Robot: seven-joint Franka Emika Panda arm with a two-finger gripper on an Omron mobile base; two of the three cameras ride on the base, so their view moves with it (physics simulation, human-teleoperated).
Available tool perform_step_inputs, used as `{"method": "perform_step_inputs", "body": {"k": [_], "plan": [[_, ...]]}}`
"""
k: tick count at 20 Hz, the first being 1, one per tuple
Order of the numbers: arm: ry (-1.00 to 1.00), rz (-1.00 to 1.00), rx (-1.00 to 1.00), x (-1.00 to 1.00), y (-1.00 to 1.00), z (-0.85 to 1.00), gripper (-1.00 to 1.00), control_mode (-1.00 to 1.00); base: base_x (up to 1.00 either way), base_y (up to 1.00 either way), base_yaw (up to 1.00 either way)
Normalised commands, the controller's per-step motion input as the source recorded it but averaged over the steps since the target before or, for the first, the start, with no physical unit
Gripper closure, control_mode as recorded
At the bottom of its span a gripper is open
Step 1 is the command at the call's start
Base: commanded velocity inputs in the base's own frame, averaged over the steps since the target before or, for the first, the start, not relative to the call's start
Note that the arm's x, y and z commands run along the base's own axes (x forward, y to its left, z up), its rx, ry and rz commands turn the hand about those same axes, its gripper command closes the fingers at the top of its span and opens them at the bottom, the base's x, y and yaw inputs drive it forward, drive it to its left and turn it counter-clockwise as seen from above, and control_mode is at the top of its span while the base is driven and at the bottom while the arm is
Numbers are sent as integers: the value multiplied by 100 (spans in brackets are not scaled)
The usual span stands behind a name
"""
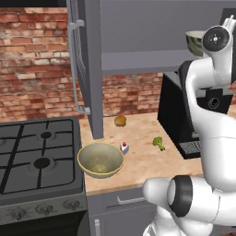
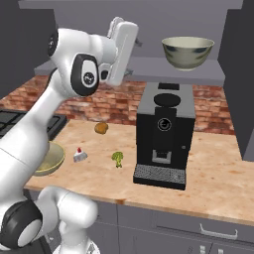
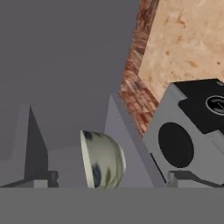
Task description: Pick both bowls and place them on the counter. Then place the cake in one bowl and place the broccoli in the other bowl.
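Note:
The mottled grey-green bowl [image 2: 188, 52] with a pale rim stands upright on the open cabinet's shelf, above the coffee machine. My gripper [image 3: 109, 183] is raised to shelf height left of it, open and holding nothing. Its fingertips [image 3: 41, 179] frame the bowl [image 3: 103, 159], which lies ahead and apart from them. The arm partly hides that bowl [image 1: 195, 42] in the left base view. The yellow-tan bowl [image 1: 100, 160] sits on the counter [image 1: 143, 168] beside the stove. To its right lie the cake [image 1: 124, 147] and, further on, the broccoli [image 1: 159, 143].
A black coffee machine [image 2: 163, 134] stands on the counter under the shelf. A round brown-yellow lump [image 1: 120, 120] lies near the brick wall. The gas stove [image 1: 39, 156] is at the left. An open cabinet door [image 1: 85, 64] hangs above the counter's left part.

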Motion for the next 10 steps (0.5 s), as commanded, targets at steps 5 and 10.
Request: {"method": "perform_step_inputs", "body": {"k": [5, 10], "plan": [[3, 0, 1, 32, -24, 0, -100, -100, 0, 0, 0], [1, 1, 1, 24, -26, 1, -100, -100, 0, 0, 0]]}}
